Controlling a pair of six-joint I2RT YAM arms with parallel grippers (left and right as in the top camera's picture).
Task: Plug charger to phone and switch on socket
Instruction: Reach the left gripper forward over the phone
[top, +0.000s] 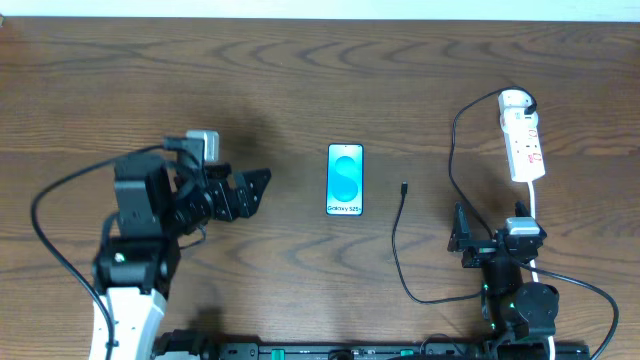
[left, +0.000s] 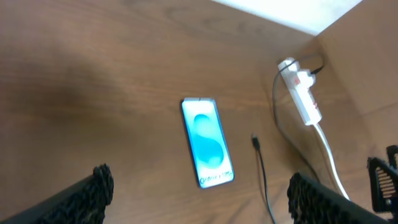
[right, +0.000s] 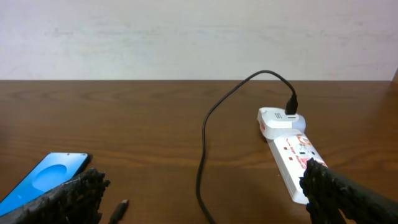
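Note:
The phone (top: 345, 180) lies flat mid-table, blue screen up; it also shows in the left wrist view (left: 207, 142) and at the right wrist view's left edge (right: 43, 177). The black charger cable (top: 397, 245) runs from the socket's far end in a loop; its connector tip (top: 404, 188) lies free right of the phone, also visible in both wrist views (left: 255, 142) (right: 118, 210). The socket (top: 522, 136) lies at the far right (left: 301, 93) (right: 288, 147). My left gripper (top: 252, 190) is open and empty, left of the phone. My right gripper (top: 462, 240) is open and empty, near the front right.
The socket's thick white cord (top: 535, 215) runs toward the front past my right arm. A pale wall (right: 199, 37) rises behind the table's far edge.

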